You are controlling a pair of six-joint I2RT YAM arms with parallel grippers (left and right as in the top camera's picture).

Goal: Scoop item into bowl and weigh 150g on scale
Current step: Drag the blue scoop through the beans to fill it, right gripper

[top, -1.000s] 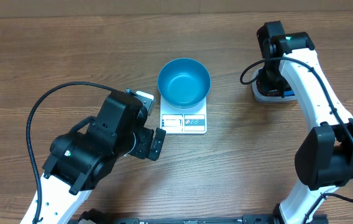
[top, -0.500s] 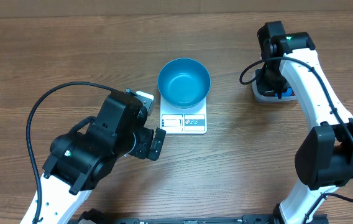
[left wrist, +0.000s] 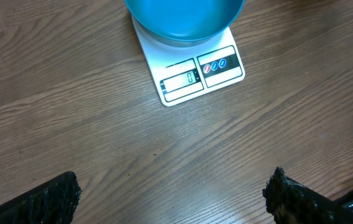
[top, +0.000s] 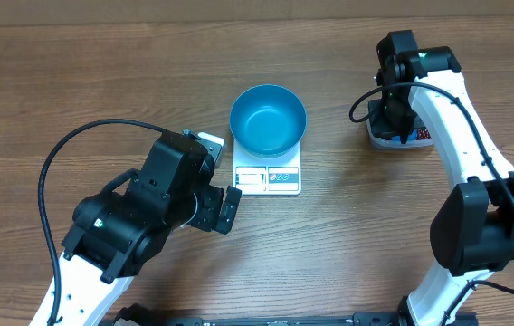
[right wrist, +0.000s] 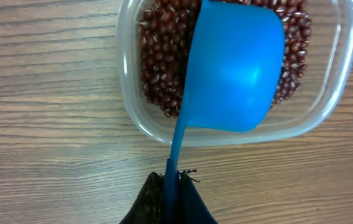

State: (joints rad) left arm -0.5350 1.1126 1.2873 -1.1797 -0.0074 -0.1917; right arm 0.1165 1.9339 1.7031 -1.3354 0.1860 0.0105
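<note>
The beans (right wrist: 158, 74) lay in the clear tub (right wrist: 130, 118), plain only in the right wrist view. There the right tool (right wrist: 170, 199) was clenched on the handle of the blue scoop (right wrist: 235, 74) held over them, while overhead the arm hid most of that tub. The overhead view placed the bowl (top: 268, 119), sitting on the scale (top: 268, 179), at the tub's 9 o'clock, with the left tool (left wrist: 173, 196), spread wide and grasping nothing, at the scale's 7 o'clock.

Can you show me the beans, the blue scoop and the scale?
beans (right wrist: 160, 70), right wrist view, heap's left side.
blue scoop (right wrist: 235, 74), right wrist view, cup's middle.
scale (left wrist: 183, 80), left wrist view, display window.
</note>
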